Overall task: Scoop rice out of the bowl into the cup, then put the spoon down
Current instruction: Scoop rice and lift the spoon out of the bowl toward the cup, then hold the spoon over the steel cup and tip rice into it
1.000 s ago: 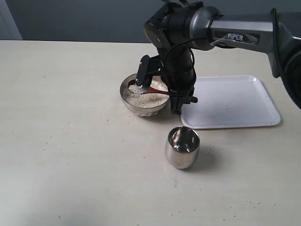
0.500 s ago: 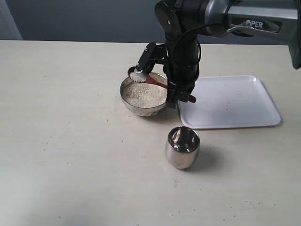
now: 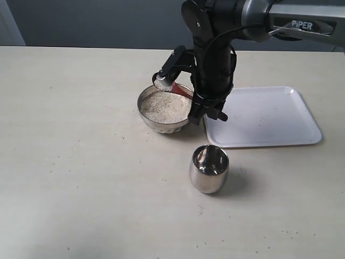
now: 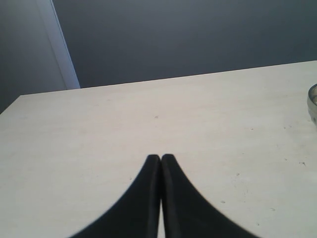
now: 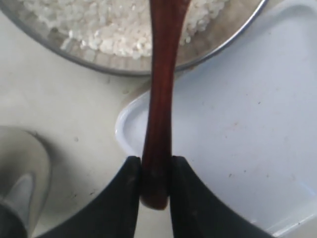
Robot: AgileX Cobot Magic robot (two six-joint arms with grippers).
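- Bowl [image 3: 161, 127]: one, fluted steel, mid-counter, part filled with rice [image 3: 161, 108].
- Cup [image 3: 209, 169]: one steel tumbler, upright at the bowl's 5 o'clock, apart from bowl and tray.
- Spoon [image 3: 182, 92]: one, dark wood. Its head is heaped with rice and raised over the bowl's 12 o'clock rim.
- Tray [image 3: 269, 113]: one, white, at the bowl's 3 o'clock, with a corner just beside the bowl.
- Pincers: two.
  - The right pincer [image 5: 156, 171] is clamped on the spoon's handle end.
  - The left pincer [image 4: 161, 163] has its jaws pressed together and holds nothing.
- Open room: the counter [image 3: 81, 172] is bare from the bowl's 6 o'clock round to 9 o'clock.
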